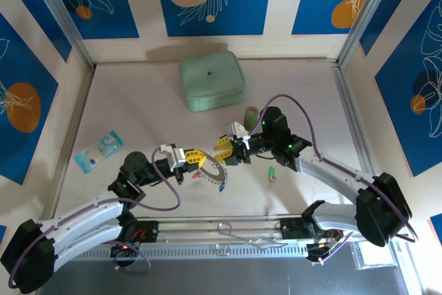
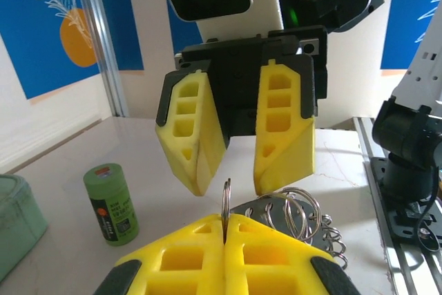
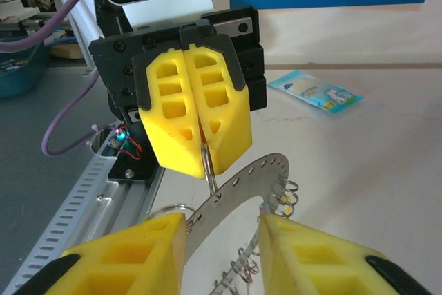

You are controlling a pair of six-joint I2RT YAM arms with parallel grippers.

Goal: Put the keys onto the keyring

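On the pale, smooth table (image 1: 138, 108), at the far left, lies 1 flat blue packet (image 1: 100, 150). Next comes the left gripper (image 2: 226, 224). Its 2 yellow plastic fingers, blocky with square hollows, are pressed together and pinch 1 thin wire ring of the keyring (image 3: 242, 183). The keyring is a flat silvery arc with a row of small holes, and several round wire loops hang from it. It is in the middle, between the 2 grippers. At its lower edge a red key (image 1: 197, 177) and a blue key (image 1: 222, 188) show as small coloured spots, too small to tell if they are attached. Near the back wall sits 1 mint-green case (image 1: 212, 81) with rounded corners. The right gripper (image 2: 233, 188) faces the left one, its 2 fingers apart with the tip of the pinched ring between them. Further right stands 1 upright green cylinder (image 1: 252, 114), and 1 green key (image 1: 273, 174) lies apart from the keyring on the table.
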